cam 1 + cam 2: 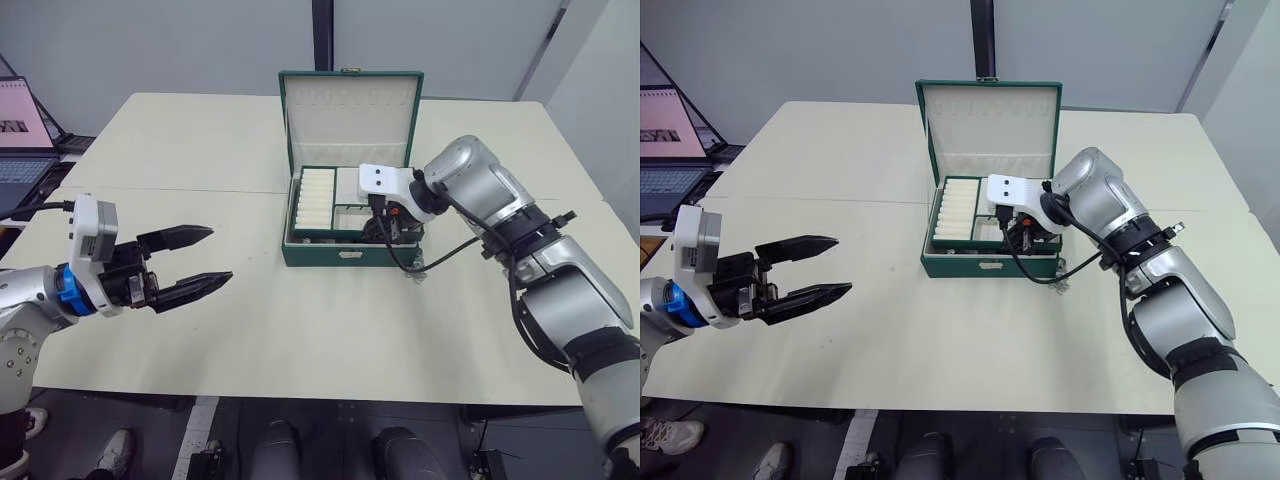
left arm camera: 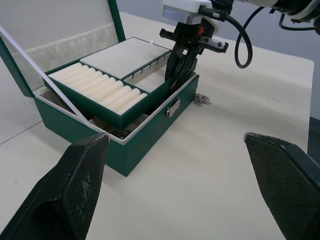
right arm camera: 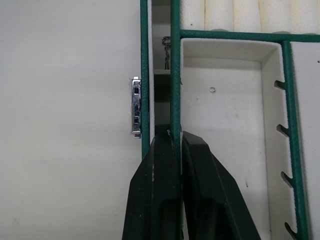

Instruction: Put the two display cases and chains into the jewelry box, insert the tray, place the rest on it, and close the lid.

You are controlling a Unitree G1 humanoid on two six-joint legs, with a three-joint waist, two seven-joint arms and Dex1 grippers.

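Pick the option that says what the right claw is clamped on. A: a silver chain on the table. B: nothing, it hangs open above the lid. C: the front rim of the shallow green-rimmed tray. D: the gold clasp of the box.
C: the right claw pinches the front rim of the shallow green-rimmed cream-lined tray, which sits tilted in the dark green jewelry box.

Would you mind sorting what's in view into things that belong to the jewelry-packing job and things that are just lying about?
Job:
- jewelry box, lid open
- tray, tilted in the box, front rim pinched by the right gripper
- chain on the table beside the box
- left gripper, open, holding nothing

Lying about:
- laptop at the table's left edge
- table
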